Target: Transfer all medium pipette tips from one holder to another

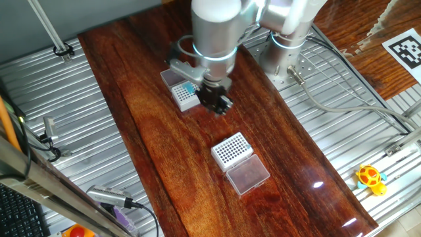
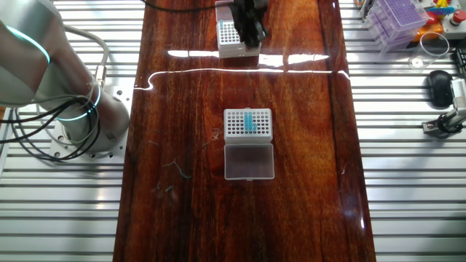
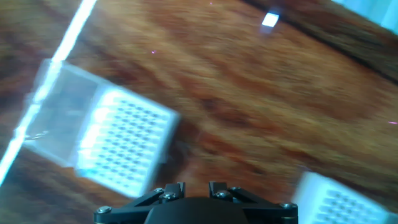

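Dark polished wood fills the table (image 2: 182, 131), and the medium pipette tips (image 2: 250, 121) are seen standing upright as a short teal column in the white rack (image 2: 247, 125) at its middle, a clear hinged lid (image 2: 249, 161) lying open on the rack's near side. A second rack (image 2: 231, 38), apparently empty, is set at the far end. The gripper (image 2: 251, 28) is held just beside that far rack, well apart from the tips; whether its fingers are apart or together cannot be told.

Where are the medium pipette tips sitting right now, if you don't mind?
In the other fixed view, the medium pipette tips stand in the white rack at mid-table, just above its open lid.
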